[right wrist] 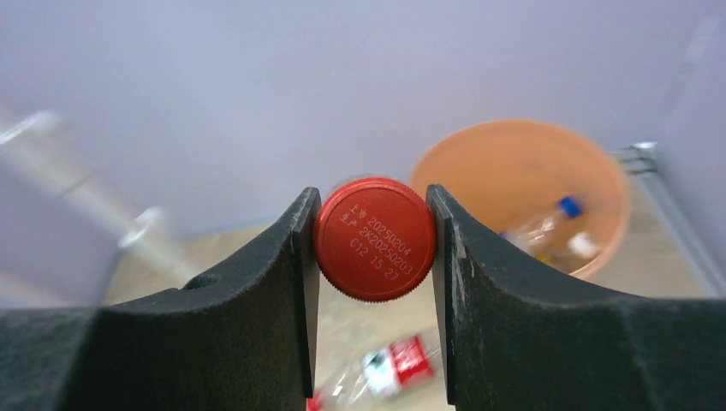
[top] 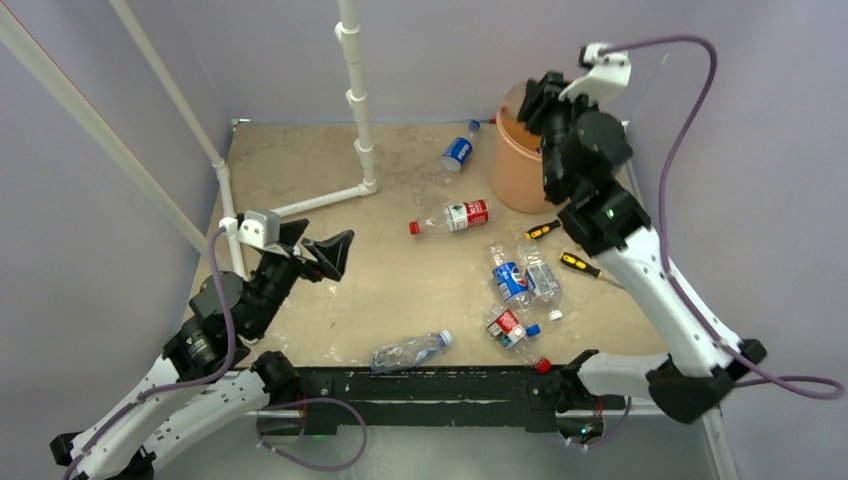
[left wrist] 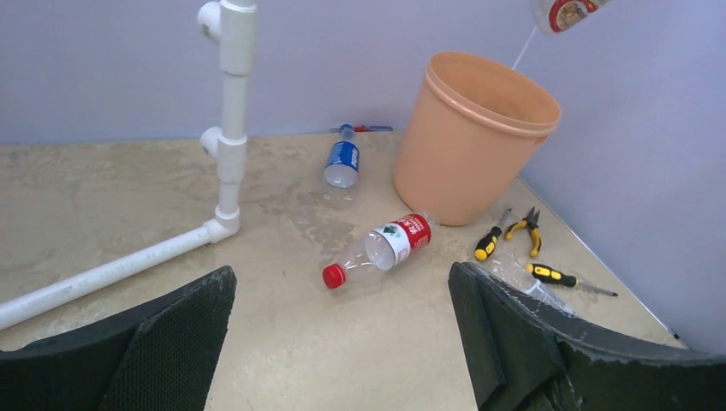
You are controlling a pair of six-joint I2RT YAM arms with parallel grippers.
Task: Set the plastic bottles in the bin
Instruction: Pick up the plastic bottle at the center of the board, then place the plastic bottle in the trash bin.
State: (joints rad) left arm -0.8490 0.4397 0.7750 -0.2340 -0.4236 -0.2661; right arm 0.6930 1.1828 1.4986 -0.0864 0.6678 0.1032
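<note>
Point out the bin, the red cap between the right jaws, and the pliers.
bin (left wrist: 445,163), left wrist view, outer wall.
red cap (right wrist: 375,238), right wrist view, printed top.
pliers (left wrist: 519,228), left wrist view, yellow handle.

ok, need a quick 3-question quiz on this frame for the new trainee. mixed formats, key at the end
1. True or false: the left tool is shut on a bottle.
2. The right tool grips the held bottle by its: A label, B red cap, C base.
3. Look at the binned bottle lying inside the bin. What colour is its visible cap?

Key: 1 false, since its jaws stand wide open over the table. 2 B. 3 blue.
</note>
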